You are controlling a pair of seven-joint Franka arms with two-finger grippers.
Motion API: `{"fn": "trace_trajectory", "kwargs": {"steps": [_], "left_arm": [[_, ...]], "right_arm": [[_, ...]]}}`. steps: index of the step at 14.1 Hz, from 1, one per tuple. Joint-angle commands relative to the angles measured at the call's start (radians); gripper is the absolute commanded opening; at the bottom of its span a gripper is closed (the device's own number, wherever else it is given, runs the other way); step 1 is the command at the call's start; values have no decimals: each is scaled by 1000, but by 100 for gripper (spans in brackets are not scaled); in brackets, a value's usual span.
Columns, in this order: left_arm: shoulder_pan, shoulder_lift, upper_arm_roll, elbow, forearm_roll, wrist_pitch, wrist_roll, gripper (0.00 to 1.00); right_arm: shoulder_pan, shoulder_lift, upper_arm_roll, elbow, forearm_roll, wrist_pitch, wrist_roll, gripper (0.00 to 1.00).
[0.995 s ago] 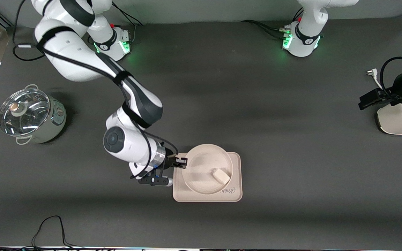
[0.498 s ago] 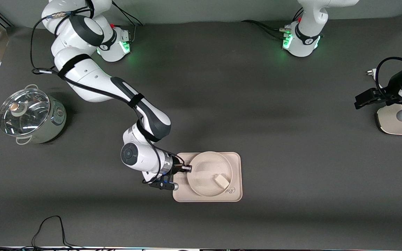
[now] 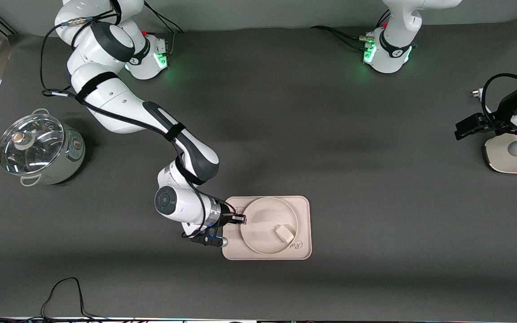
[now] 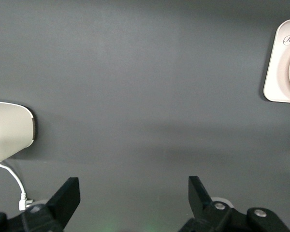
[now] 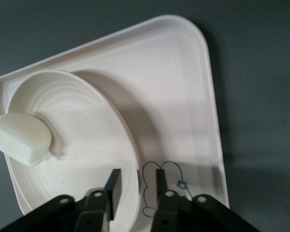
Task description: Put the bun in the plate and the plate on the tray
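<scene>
Plate-on-tray step looks essentially finished, judging by the layout. The plate (image 3: 268, 225) sits flat on the tray (image 3: 302, 250), and the bun (image 3: 284, 233) lies in the plate near the rim that faces the front camera and the left arm's end of the desk.

Right end effector (image 3: 239, 218) is low at the plate's rim on the side toward the right arm's end of the desk. Right wrist view: fingers (image 5: 112, 186) set narrow, straddling the rim with one inside the plate and one outside over the tray's bear drawing (image 5: 160, 186). A gap shows between the fingers, so I read it as released or nearly so, not clamped.

Next move, my call: open a bit wider if needed, lift straight up off the rim, and retract without dragging the plate or tipping it.

Left end effector (image 4: 130, 198) hangs over bare desk at the left arm's end, fingers spread wide, empty, waiting, close to a white appliance base (image 3: 512, 154).

The bun is small, off-white, pillow-shaped, with a smooth matte surface. The plate is a round, shallow cream dish with faint concentric rings. The tray is a rounded rectangle with cursive script partly covered by the plate.
</scene>
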Motion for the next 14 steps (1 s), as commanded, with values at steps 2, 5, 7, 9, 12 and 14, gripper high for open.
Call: {"fn": "trace_trajectory", "kwargs": {"steps": [2, 5, 7, 9, 12, 14], "left_arm": [[-9, -6, -3, 3, -9, -14, -6, 100], [-9, -6, -7, 3, -7, -17, -29, 100], [-9, -7, -7, 3, -7, -19, -29, 100], [-9, -7, -7, 3, -7, -17, -29, 100], [-9, -9, -9, 5, -7, -17, -31, 100], [-9, -10, -9, 5, -7, -20, -31, 100]], "right_arm": [[2, -98, -5, 26, -34, -142, -23, 100], [-28, -306, -15, -64, -49, -267, -35, 100], [-52, -432, -38, -114, -45, -389, -59, 100], [-53, -538, -87, -115, -32, -533, -105, 100], [-53, -676, -198, -128, 24, -692, -280, 100], [-52, -800, -344, -218, 171, -720, -416, 100]]}}
